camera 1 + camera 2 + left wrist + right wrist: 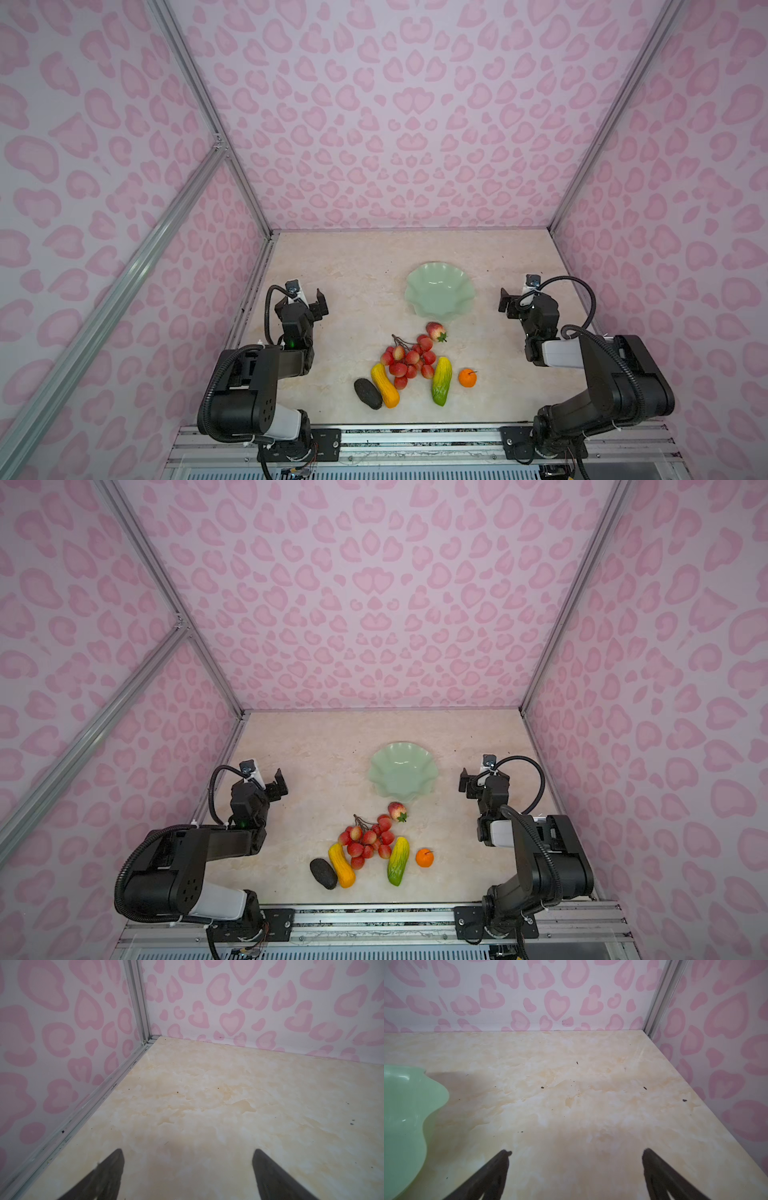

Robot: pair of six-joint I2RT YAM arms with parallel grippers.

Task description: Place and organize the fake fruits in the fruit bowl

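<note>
**Nothing picked yet**

Left tool (188, 1150) open wide, empty, parked aside, likely to leave the pile reachable. Plastic fruits (409, 359), dark bumpy oval (368, 393) through small orange (467, 377), loose on beige marbled surface (353, 270). Pale mint scalloped bowl (439, 291) just behind, empty. Right tool (576, 1150) open, empty, beside it.

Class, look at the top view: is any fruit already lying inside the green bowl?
No, the bowl holds nothing, and the nearest fruit, the strawberry, lies just outside its rim.
</note>
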